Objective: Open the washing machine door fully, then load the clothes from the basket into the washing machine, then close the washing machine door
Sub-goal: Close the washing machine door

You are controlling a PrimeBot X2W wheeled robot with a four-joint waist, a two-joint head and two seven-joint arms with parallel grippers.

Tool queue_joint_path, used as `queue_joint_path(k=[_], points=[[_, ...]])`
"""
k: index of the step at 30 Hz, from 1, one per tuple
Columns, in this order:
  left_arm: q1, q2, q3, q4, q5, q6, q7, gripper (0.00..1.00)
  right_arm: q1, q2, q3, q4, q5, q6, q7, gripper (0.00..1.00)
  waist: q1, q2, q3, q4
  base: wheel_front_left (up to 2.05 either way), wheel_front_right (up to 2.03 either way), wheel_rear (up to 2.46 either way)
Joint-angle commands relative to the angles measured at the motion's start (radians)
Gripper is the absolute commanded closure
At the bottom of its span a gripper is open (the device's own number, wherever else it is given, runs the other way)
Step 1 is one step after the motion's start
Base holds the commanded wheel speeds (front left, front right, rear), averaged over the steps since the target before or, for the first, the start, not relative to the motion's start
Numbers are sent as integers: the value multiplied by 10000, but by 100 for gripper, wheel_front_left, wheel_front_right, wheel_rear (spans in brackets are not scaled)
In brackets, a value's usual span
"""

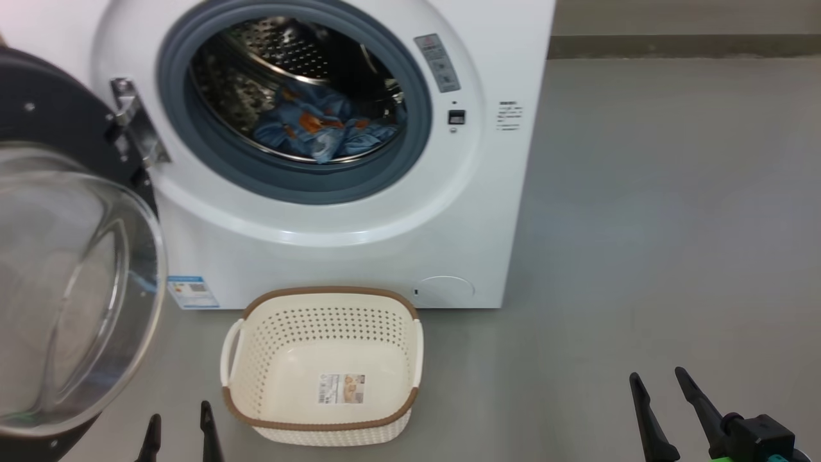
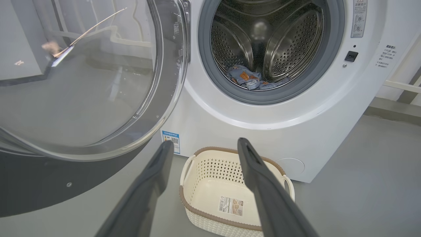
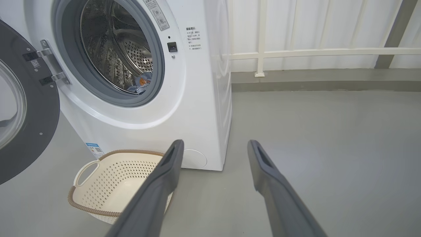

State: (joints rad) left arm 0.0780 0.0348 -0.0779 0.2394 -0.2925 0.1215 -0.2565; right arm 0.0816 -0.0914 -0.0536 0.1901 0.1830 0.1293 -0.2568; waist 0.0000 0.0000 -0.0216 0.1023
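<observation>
The washing machine door [image 1: 70, 276] is swung out wide to the left on its hinge [image 1: 135, 122], so that the mouth of the washing machine [image 1: 359, 256] is left unobstructed for loading. The basket [image 1: 327, 290] is set on the floor [image 1: 641, 224] just in front of the machine and below the opening, a placement judged to keep the lift into the drum [image 1: 282, 51] short. Nothing is seen in the basket but the label sticker [image 1: 342, 389] on its bottom. The clothes [image 1: 324, 128] are found inside the drum, heaped low behind the grey-blue gasket [image 1: 295, 183], with no fabric seen hanging over its lip. Loading is therefore judged done, and only the closing of the door is judged to be left.

The left claw [image 1: 179, 414] is held low near the door's lower edge, its fingers spread apart with nothing between them. The right claw [image 1: 657, 373] is held well off to the right over bare floor, likewise spread and empty.

By count, one machine, one door, one basket with two side handles, one bundle of clothes and two claws of two fingers each are seen; how many garments are in the bundle cannot be told
</observation>
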Motion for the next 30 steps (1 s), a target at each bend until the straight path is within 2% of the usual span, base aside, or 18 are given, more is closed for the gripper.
queue_joint_path(k=[1, 20, 24, 30], points=[[-111, 165, 345, -295, 83, 78, -53, 0, -274, -101, 189, -232, -71, 14, -49, 0, 0, 0, -32, 388, 0, 0, 0], [39, 199, 566, -316, 219, 77, -53, 0, -252, -4, 265, -207, -52, 14, -49, 0, 0, 0, -351, 3222, 0, 0, 0], [52, 210, 596, -288, 225, 61, -53, 0, -232, 34, 278, -203, -49, 14, -49, 0, 0, 0, -361, 3651, 0, 0, 0], [138, 202, 794, -511, 149, 130, -53, 0, -496, 26, 533, -139, -63, 14, -49, 0, 0, 0, -162, 3829, 0, 0, 0]])
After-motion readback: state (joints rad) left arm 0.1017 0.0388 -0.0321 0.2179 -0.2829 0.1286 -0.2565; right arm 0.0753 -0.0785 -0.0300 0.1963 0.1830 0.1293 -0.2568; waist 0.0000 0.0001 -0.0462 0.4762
